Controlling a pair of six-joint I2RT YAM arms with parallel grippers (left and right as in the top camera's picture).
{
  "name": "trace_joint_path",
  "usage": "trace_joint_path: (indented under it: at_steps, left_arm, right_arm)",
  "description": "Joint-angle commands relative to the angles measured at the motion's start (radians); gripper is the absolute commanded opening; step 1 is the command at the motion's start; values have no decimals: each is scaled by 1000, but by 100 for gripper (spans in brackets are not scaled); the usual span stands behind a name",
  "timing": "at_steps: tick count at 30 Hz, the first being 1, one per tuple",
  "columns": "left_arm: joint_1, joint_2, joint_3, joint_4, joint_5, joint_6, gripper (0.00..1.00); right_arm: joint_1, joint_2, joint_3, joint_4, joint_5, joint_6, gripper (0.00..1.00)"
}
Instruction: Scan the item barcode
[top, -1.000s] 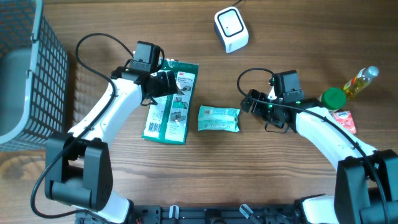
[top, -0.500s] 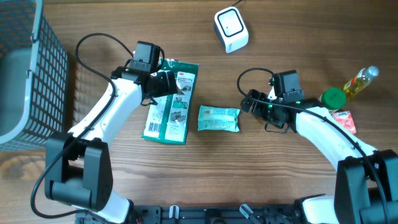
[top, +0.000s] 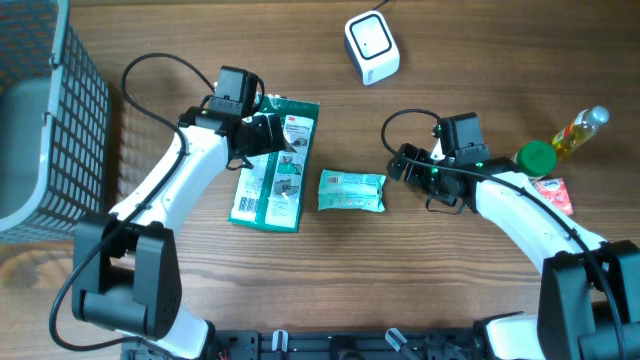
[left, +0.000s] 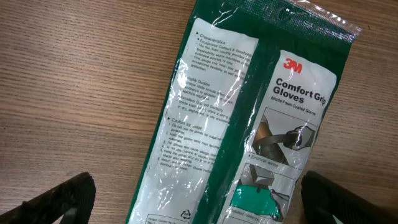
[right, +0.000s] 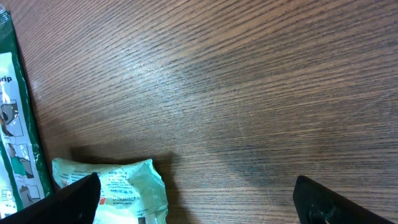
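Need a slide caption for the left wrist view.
Open jaws flank a green glove packet lying on the wooden table.

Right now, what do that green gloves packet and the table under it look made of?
The gloves packet looks like thin glossy plastic film: crinkles and bright glare streaks. The table looks like wood or wood-look laminate, matte, with fine brown grain; I cannot tell which.

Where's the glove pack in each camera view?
Overhead: pack left of centre, just left of the pouch.
Left wrist: pack fills the middle and right.
Right wrist: pack is a strip at the left edge.
Shared landmark: the pouch, in overhead and right wrist; left wrist lacks it.
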Motion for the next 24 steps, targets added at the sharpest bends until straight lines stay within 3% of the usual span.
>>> trace_joint_path:
  at_steps: [1, 10, 14, 20, 21, 23, 24]
  left_arm:
    - [2, 4, 7, 0, -13, 5, 100]
    - [2, 4, 7, 0, -13, 5, 100]
    - [2, 4, 7, 0, -13, 5, 100]
    - [2, 4, 7, 0, -13, 5, 100]
    - [2, 4, 7, 0, -13, 5, 100]
    - [2, 4, 7, 0, -13, 5, 100]
    - [2, 4, 7, 0, -13, 5, 100]
  right_arm:
    - [-1, -5, 11, 5, 16, -18, 100]
    - [-1, -5, 11, 10, 15, -8, 100]
    - [-1, -5, 11, 52, -31, 244, 100]
    - [-6, -5, 11, -7, -108, 106, 100]
    - [-5, -5, 11, -24, -103, 99, 93]
    - [-4, -5, 11, -32, -100, 22, 59]
    - [-4, -6, 11, -37, -100, -38, 50]
